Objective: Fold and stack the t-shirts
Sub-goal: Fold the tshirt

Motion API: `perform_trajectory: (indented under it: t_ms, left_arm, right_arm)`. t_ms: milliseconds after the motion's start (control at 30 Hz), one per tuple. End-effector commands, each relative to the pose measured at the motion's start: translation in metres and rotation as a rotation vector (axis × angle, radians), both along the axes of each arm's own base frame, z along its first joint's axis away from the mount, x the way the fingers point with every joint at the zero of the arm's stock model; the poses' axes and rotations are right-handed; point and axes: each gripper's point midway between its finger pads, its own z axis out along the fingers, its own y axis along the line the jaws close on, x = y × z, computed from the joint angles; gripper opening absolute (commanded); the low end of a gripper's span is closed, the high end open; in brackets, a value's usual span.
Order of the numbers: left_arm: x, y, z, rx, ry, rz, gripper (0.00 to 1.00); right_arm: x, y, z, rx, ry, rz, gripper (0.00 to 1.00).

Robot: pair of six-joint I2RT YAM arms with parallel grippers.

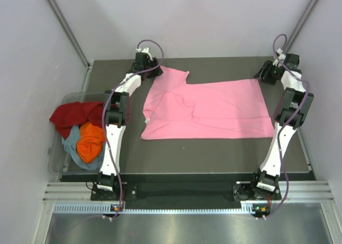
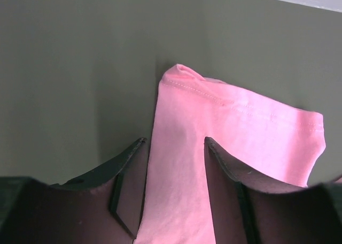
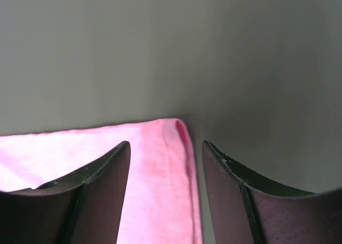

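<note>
The left jaws are seen spread, straddling a strip of pink cloth beside the far sleeve [image 2: 251,121]; nothing is pinched. The right jaws are likewise spread, with the far hem corner [image 3: 171,131] lying in the gap between them, ungripped. Both are held low over the dark tabletop [image 1: 214,147], toward its far side.

The pink t-shirt [image 1: 224,107] is laid out flat on the middle of the tabletop. Its long axis is set across the tabletop, left to right. The neck, marked by a white label [image 1: 146,119], is pointed toward the left arm, and the hem toward the right arm.

The step in hand is judged to be the first fold, with the far edge addressed at both ends. For the next move, both jaws would need to be closed on the cloth together. The edge would then need to be lifted and carried evenly toward the near side, so that the crease runs along the long axis. The dark red [image 1: 72,115], orange [image 1: 91,139] and grey-blue [image 1: 72,145] t-shirts are heaped in a clear bin [image 1: 53,164] at the left, not yet folded.
</note>
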Motion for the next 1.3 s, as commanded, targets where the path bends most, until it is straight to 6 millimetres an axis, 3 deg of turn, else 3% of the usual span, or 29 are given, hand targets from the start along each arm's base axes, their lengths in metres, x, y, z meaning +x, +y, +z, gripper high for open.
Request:
perform_trajectory:
  t_ms: [0,100,133,367,500,667,833,900,1000,1267]
  left_arm:
    - [0.011,-0.006,0.012,-0.027,-0.068,-0.035,0.51]
    - [0.012,-0.007,0.010,-0.044,-0.070,-0.038,0.49]
    - [0.013,-0.007,0.011,-0.052,-0.072,-0.038,0.47]
    - [0.016,-0.007,0.013,-0.083,-0.088,-0.044,0.36]
    - [0.016,-0.009,0.016,-0.111,-0.090,-0.052,0.22]
    - [0.020,-0.010,0.034,-0.166,-0.110,-0.025,0.01]
    - [0.016,-0.015,0.048,-0.251,-0.084,-0.022,0.00]
    - [0.014,-0.015,0.061,-0.260,-0.101,-0.028,0.00]
    - [0.013,-0.014,0.075,-0.256,-0.123,-0.031,0.00]
    - [0.008,-0.001,0.111,-0.212,-0.184,0.005,0.00]
  right_arm:
    - [0.014,-0.012,0.019,0.007,-0.076,-0.022,0.57]
    - [0.022,-0.006,0.022,0.068,-0.087,-0.012,0.56]
    - [0.022,-0.003,0.012,0.089,-0.069,-0.010,0.55]
    - [0.020,0.006,0.001,0.156,-0.048,0.004,0.53]
    - [0.020,0.009,0.002,0.163,-0.055,0.021,0.50]
    - [0.019,0.004,0.003,0.154,-0.058,-0.001,0.43]
    - [0.023,-0.004,0.003,0.137,-0.058,-0.051,0.18]
    - [0.023,-0.007,0.004,0.137,-0.060,-0.078,0.14]
    - [0.025,-0.014,0.009,0.140,-0.090,-0.104,0.00]
    - [0.031,-0.019,0.023,0.144,-0.154,-0.116,0.00]
